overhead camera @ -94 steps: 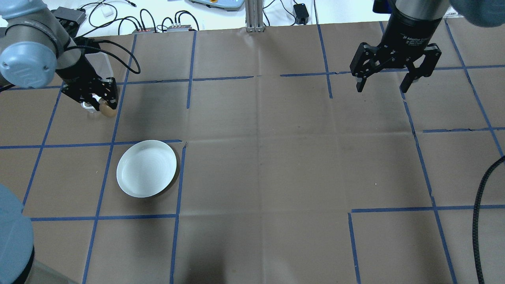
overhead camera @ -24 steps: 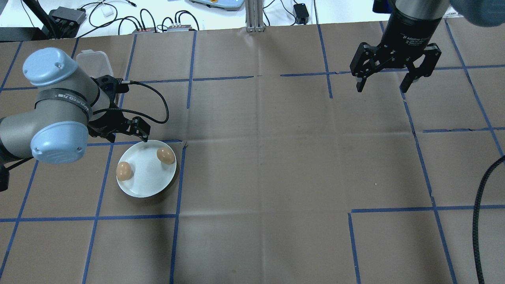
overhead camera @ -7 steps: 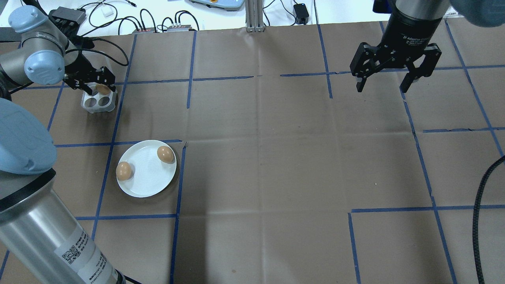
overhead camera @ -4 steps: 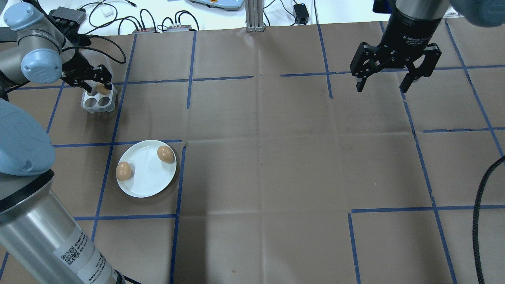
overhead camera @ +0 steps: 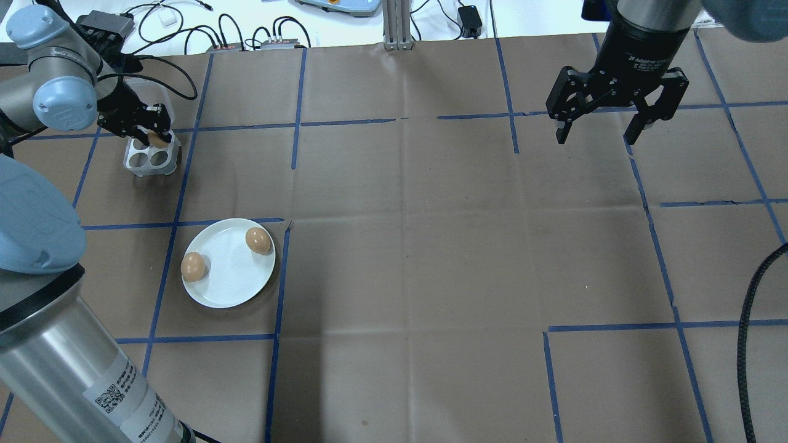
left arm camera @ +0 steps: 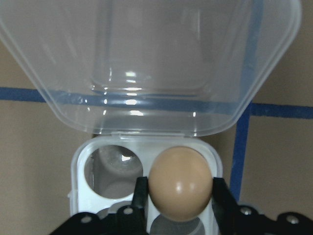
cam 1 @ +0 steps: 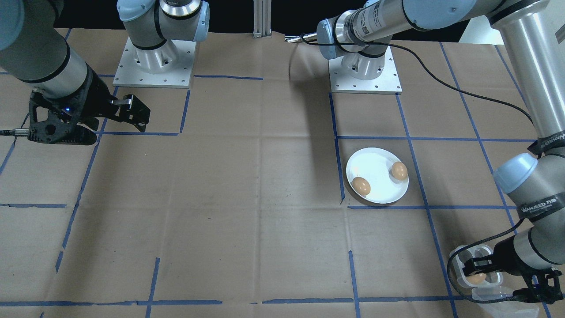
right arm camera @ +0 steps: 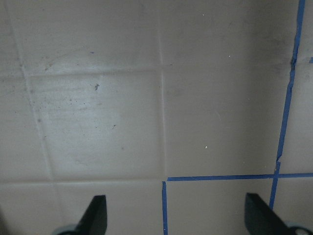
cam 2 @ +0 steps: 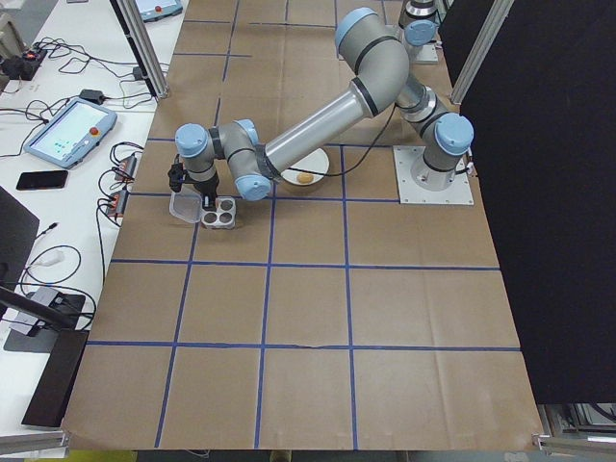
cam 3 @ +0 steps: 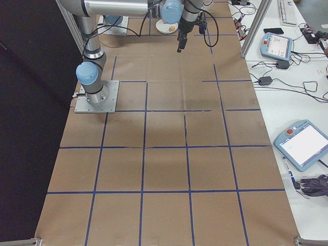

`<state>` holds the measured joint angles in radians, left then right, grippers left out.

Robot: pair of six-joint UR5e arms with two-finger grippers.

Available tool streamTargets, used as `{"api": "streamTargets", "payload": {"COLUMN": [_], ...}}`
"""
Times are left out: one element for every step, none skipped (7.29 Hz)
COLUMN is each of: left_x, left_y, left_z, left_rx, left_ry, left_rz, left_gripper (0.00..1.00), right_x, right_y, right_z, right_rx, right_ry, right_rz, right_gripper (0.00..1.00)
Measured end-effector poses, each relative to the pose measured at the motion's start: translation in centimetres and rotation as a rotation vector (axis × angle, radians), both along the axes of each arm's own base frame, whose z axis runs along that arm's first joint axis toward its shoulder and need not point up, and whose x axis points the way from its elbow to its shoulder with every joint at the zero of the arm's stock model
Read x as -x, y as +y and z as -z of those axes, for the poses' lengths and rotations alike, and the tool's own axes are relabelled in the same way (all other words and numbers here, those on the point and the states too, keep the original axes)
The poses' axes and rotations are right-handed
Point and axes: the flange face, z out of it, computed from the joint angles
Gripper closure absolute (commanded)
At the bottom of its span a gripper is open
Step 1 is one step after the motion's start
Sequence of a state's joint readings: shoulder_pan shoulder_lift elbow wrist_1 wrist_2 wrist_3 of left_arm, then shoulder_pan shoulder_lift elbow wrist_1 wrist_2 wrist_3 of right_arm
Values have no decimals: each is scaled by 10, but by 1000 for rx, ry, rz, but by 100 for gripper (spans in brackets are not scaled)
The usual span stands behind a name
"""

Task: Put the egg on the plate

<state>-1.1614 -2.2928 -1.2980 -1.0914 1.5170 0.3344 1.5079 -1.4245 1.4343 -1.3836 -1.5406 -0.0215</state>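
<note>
Gripping an egg (left arm camera: 180, 182) in the tray (overhead camera: 152, 159), L hand (overhead camera: 149, 130) has dropped lower vs a sec ago, fingers either side of it. Plate (overhead camera: 237, 293) holds two eggs, unchanged. R hand (overhead camera: 603, 131) spread wide, unmoved over bare bench (overhead camera: 431, 246).

The grey upper link of the left arm (cam 1: 540, 201) carries a black band with pale lettering that reads roughly "WANJEED" followed by two characters too small to make out. The black wrist body of the right gripper (overhead camera: 615, 126) bears white print beginning "2F Adaptive", the rest unreadable. A white sticker on the silver tube of the left arm (overhead camera: 126, 394) shows a QR code and lines of print too fine to read.
</note>
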Motion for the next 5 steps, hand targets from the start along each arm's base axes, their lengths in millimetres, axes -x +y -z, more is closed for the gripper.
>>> {"api": "streamTargets", "payload": {"left_x": [1, 3, 8, 15, 29], "left_y": [1, 5, 13, 25, 40], "left_z": [-9, -26, -48, -71, -91], "left_rx": [6, 8, -2, -18, -35], "left_ry": [-4, -5, -2, 3, 9], "left_rz": [0, 0, -3, -12, -25], "left_gripper": [83, 83, 83, 83, 83], "right_x": [0, 0, 0, 0, 0], "right_y": [0, 0, 0, 0, 0], "right_z": [0, 0, 0, 0, 0], "right_rx": [0, 1, 1, 1, 0], "right_ry": [0, 0, 0, 0, 0], "right_rz": [0, 0, 0, 0, 0], "right_gripper": [0, 0, 0, 0, 0]}}
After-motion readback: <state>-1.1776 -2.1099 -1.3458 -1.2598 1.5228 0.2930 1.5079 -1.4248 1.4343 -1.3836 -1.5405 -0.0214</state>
